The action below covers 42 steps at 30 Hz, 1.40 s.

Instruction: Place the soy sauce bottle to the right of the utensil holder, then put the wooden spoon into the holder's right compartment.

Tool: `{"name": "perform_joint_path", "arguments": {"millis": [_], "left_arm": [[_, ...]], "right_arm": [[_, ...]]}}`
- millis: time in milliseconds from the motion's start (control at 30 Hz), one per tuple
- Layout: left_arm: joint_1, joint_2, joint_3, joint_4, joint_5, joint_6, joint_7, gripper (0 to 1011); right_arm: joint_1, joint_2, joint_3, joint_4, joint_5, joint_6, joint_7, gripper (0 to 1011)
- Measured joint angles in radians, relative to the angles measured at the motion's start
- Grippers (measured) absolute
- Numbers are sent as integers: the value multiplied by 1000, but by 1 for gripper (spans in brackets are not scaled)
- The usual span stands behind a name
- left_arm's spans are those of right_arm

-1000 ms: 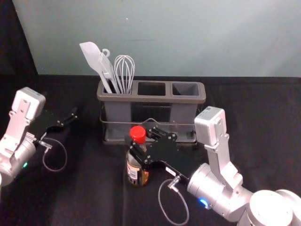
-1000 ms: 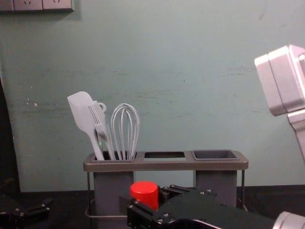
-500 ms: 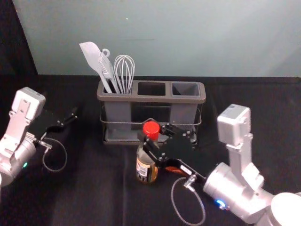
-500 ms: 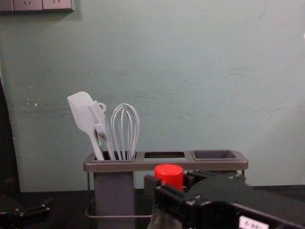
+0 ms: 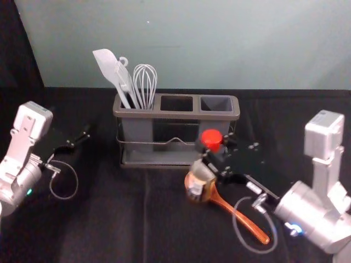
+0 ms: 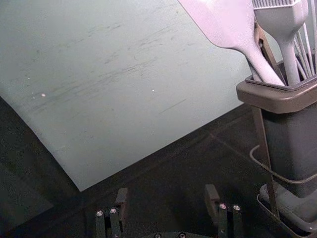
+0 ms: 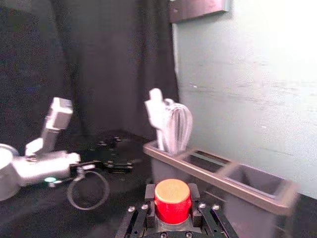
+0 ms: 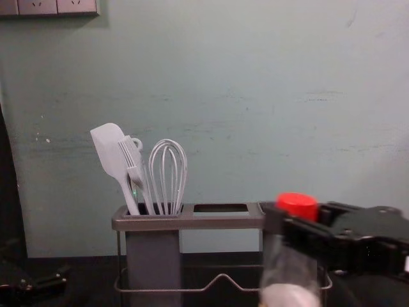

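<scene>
- Right gripper [image 5: 212, 156]: jaws closed around the upper part of the soy sauce bottle [image 5: 199, 185], just below its red cap [image 5: 211, 138]. The grip looks secure.
- Bottle position: at about five o'clock from the utensil holder [image 5: 174, 114], roughly upright. Base clearance above the counter cannot be confirmed.
- Wooden spoon [image 5: 241, 219]: on the counter, handle pointing to four o'clock, its bowl partly behind the bottle in the head view.
- Left gripper [image 6: 167, 194]: parked at nine o'clock from the holder, jaws wide and holding nothing.
- Left compartment: occupied by spatula [image 5: 111, 68], brush [image 5: 125, 79] and whisk [image 5: 145, 82]. Right compartment [image 5: 216, 104]: no utensil in it.
- Step in hand, as judged: carrying the bottle to the holder's three o'clock side.
- Recommended: keep the base high enough to pass the spoon, swing wide of the holder's front right corner, then move in beside it. Lower vertically, confirm the base sits flat, and only then part the jaws.
- Risk noted: a low carry could drag the spoon; a high grip could let the bottle swing or tip at release.
</scene>
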<state>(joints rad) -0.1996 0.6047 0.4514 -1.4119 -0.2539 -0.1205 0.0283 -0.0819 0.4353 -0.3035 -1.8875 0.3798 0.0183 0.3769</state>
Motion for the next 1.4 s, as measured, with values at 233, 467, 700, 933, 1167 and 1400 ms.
{"name": "perform_joint_path", "arguments": {"millis": [233, 467, 700, 933, 1167, 1400], "left_arm": [[0, 0, 0, 0, 0, 0, 0, 1000], [0, 0, 0, 0, 0, 0, 0, 1000], [0, 0, 0, 0, 0, 0, 0, 1000], [0, 0, 0, 0, 0, 0, 0, 1000], [0, 0, 0, 0, 0, 0, 0, 1000], [0, 0, 0, 0, 0, 0, 0, 1000]], "right_arm": [[12, 34, 58, 43, 34, -3, -1, 392], [29, 51, 108, 93, 48, -13, -15, 390], [72, 46, 126, 152, 50, -15, -22, 390], [121, 24, 110, 215, 42, -22, -21, 390], [187, 1, 81, 297, 15, -50, -5, 390], [222, -17, 70, 339, 2, -57, 0, 390]]}}
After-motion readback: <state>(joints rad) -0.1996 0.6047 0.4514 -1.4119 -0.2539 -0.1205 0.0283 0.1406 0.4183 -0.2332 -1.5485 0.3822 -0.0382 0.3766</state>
